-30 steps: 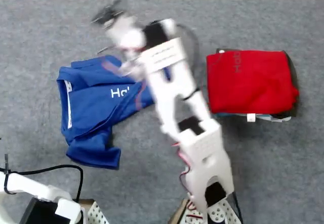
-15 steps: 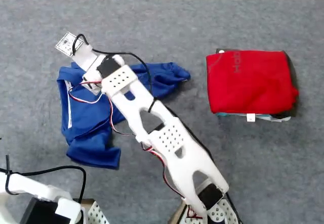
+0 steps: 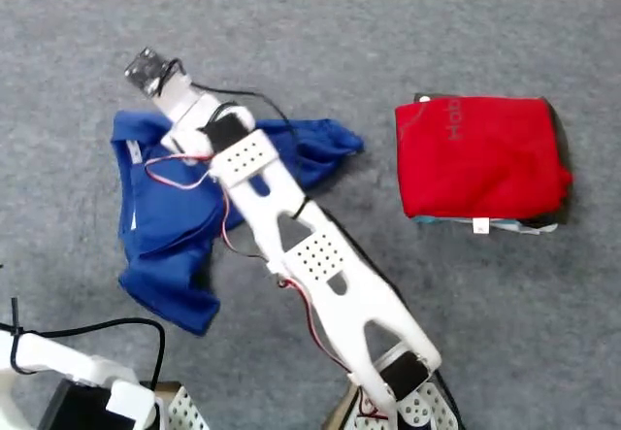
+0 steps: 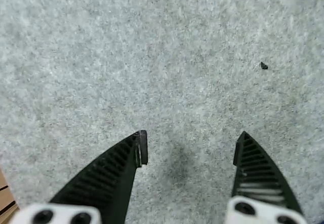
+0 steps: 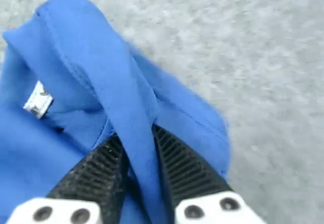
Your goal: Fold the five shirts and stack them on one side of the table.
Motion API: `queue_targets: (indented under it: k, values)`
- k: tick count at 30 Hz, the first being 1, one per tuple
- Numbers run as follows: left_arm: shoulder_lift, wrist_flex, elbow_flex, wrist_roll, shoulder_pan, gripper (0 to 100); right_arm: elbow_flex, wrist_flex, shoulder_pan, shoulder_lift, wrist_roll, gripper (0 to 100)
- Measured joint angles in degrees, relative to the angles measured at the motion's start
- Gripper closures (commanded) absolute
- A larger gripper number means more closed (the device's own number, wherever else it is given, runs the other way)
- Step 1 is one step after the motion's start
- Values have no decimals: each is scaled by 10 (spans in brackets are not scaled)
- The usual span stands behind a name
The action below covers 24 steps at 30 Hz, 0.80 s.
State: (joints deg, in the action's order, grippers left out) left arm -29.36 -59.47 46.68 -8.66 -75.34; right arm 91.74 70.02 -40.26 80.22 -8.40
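Observation:
A crumpled blue shirt (image 3: 175,226) lies on the left half of the grey table, one sleeve trailing toward the middle. My right gripper (image 3: 165,144) is at the shirt's far left corner, shut on a raised fold of the blue shirt (image 5: 76,72) near its white label; in the right wrist view the right gripper (image 5: 136,133) has the fold pinched between both black fingers. A folded red shirt (image 3: 480,158) tops a stack at the right side. My left gripper (image 4: 191,148) stands open over bare grey felt, holding nothing.
The right arm's white links (image 3: 310,255) slant across the table's middle from the near edge. The left arm's base and black cable (image 3: 68,352) sit at the near left corner. Edges of other folded shirts (image 3: 485,224) peek from under the red one.
The right arm swung left across the shirt and shut on its far left edge. The blue shirt's left side has been bunched up and its near end shifted slightly left.

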Motion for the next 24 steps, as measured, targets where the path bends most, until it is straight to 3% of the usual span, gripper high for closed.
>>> queue_targets:
  k: [7, 17, 24]
  values:
    - [0, -3, 0, 1, 11, 719, 2, 68, 23, -70, 1, 995]
    - [0, -181, -90, 18, 218, 719, 2, 103, 28, -265, 1, 995]
    - [0, -244, -155, 54, 281, 719, 2, 72, 18, -399, 1, 995]
